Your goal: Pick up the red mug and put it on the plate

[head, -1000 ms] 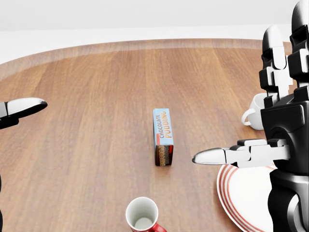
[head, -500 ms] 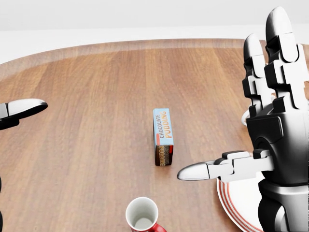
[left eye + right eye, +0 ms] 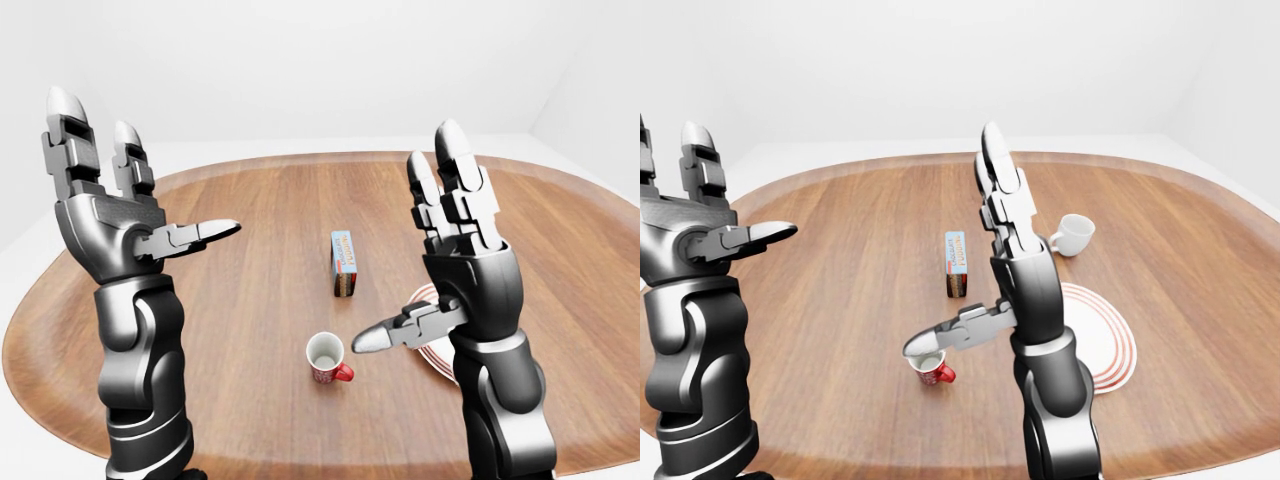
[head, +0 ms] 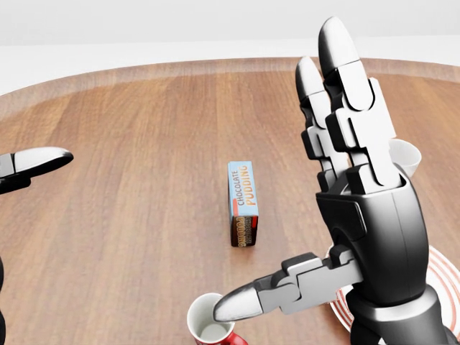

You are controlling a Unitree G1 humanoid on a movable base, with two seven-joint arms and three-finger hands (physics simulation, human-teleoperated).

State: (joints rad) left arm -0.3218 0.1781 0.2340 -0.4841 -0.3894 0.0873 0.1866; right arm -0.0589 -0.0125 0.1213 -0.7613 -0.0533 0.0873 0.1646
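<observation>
Red mug [image 3: 327, 357] was noted upright on the wooden worktop [image 3: 250, 310], lower centre of the left-eye view, handle turned right. Striped plate [image 3: 1108, 345] was seen just right of it, apart. Chocolate pudding box [image 4: 243, 203] stood above the mug; white cup [image 3: 1072, 234] lay toward the upper right. Right robot hand [image 3: 455, 265] was raised, fingers spread wide, nothing held. Left robot hand [image 3: 115, 215] likewise was spread and empty at upper left.
</observation>
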